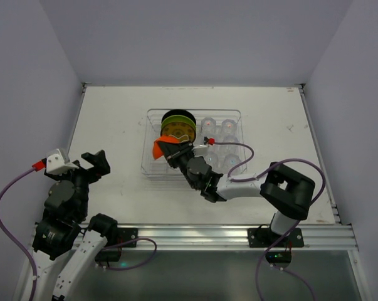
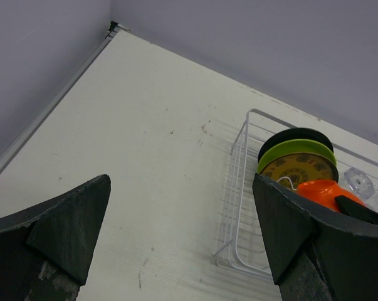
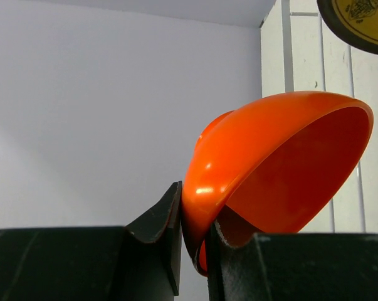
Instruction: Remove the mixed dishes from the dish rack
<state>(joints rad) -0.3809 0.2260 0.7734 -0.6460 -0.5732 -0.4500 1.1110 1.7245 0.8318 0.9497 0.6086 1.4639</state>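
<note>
— Where's the dish rack [image 1: 152, 165]?
— Centre of the top view, long axis left-right; plates [image 1: 178, 120] stand on edge inside, upper left
— And the orange bowl [image 3: 283, 169]?
— Over the rack's left part, tipped, rim pinched by the right gripper [image 3: 194, 219]; left gripper [image 2: 182, 207] gapes, holding nothing

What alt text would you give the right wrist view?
The right gripper pinches the wall of an orange bowl, tilted with its opening facing lower right. The edge of a yellow patterned plate shows at top right.

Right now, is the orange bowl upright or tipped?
Tipped. The right claw pinches the orange bowl by its rim, opening facing sideways.
</note>
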